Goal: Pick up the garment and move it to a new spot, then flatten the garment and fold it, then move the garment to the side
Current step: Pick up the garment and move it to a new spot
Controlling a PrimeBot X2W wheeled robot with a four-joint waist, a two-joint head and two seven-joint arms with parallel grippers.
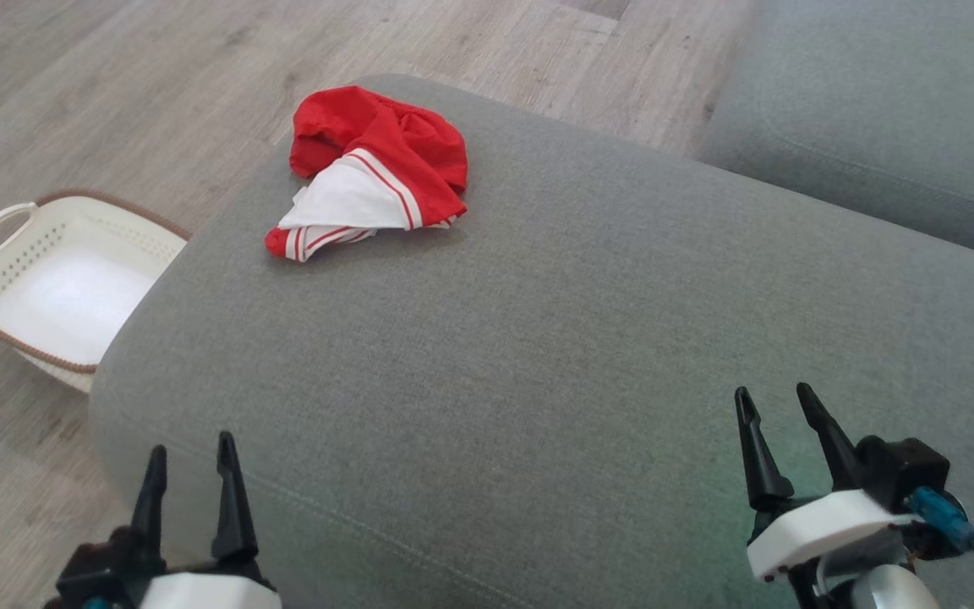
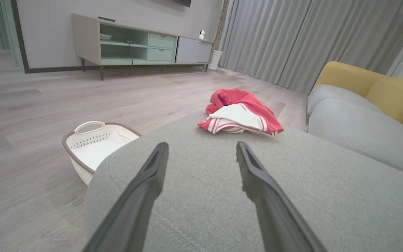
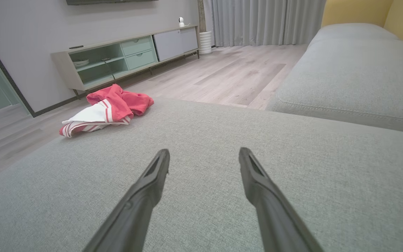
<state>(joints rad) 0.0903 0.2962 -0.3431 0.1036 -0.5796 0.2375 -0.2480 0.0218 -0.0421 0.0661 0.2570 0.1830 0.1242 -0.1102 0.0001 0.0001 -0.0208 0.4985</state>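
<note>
Left gripper (image 1: 191, 448) and right gripper (image 1: 773, 393) are wide, empty; I'd pinch the soft, light cloth (image 1: 373, 173) at eleven o'clock by its red bump.

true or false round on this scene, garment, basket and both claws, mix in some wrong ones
1. The garment, red and white, lies crumpled on the grey cushion. True.
2. The left claw is shut on the garment. False: it is open, holds nothing and is well apart from the garment.
3. The basket stands on the floor beside the cushion. True.
4. The right claw is shut. False: its fingers stand apart above the cushion.
5. The garment lies nearer the right claw than the left claw. False: it lies toward the left side, nearer the left claw.
</note>
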